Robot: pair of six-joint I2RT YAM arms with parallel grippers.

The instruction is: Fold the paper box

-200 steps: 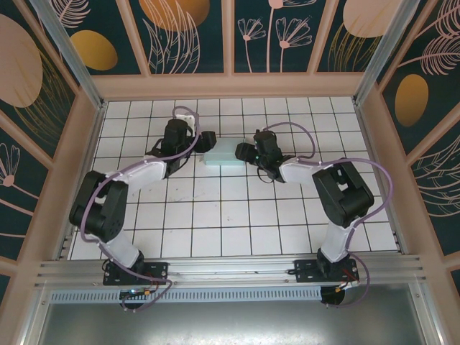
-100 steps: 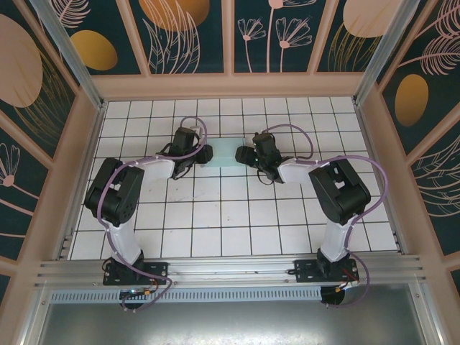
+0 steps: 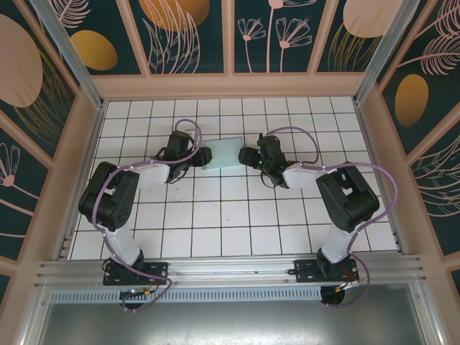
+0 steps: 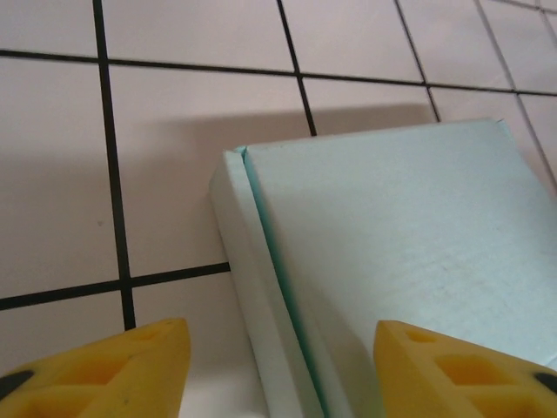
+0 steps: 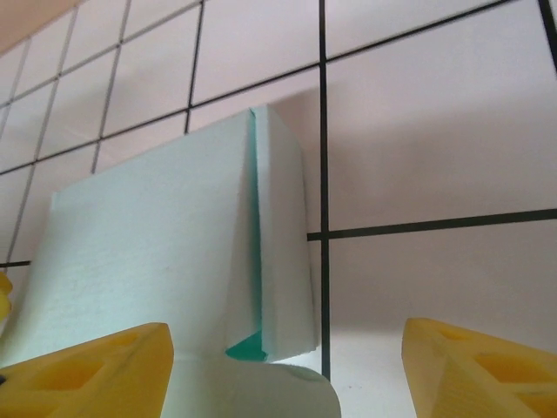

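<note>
Left end effector [image 4: 278, 335] edged nearer paper box [image 4: 392, 235] (jaws apparently apart).

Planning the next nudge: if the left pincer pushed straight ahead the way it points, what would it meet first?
Likely the paper box: its end wall lies straight ahead, between the open fingers of the left pincer; how near is unclear.

The paper box [image 5: 148, 244] is lying on the tiled table [image 5: 435, 131], its end sitting between the right gripper's [image 5: 287, 370] spread fingers [image 5: 474, 366]; a rounded flap [image 5: 261, 392] is seemingly poking loose.
</note>
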